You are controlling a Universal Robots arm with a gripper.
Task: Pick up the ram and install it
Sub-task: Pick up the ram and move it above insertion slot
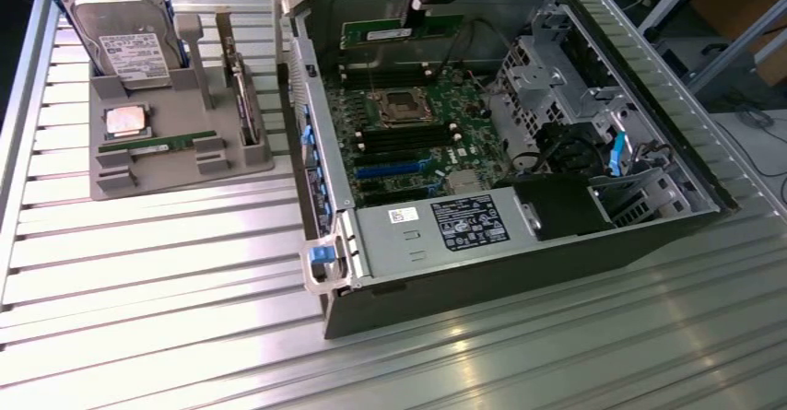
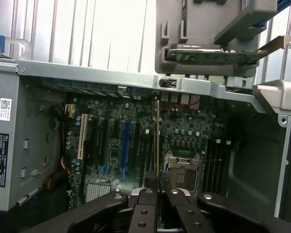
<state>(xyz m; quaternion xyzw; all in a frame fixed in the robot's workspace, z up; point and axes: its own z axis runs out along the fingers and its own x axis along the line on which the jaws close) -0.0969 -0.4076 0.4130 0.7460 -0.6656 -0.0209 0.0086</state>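
Gripper (image 2: pixel 158 189) over open PC case (image 1: pixel 323 152); fingers (image 2: pixel 146 196) pinch ram (image 2: pixel 158 141) by one long edge. Stick seen edge-on above motherboard (image 1: pixel 418 138), just beside CPU socket (image 2: pixel 184 167); open room either side, case walls well apart. 2nd ram (image 1: pixel 160 145) lies in grey holder (image 1: pixel 123 184), exterior view's left.

black open tower pc case (image 1: pixel 492 286) lying on its side on a ribbed aluminium table (image 1: pixel 160 290), green motherboard (image 1: pixel 418 143) facing up with a square cpu socket (image 1: pixel 400 106) around the middle. silver power supply box (image 1: pixel 418 235) with a black label at the near end. over on the exterior view's left, a grey plastic holder (image 1: pixel 123 184) carries an upright hard drive (image 1: pixel 123 46), a square silver processor chip (image 1: pixel 127 120) and an upright expansion card (image 1: pixel 246 106).
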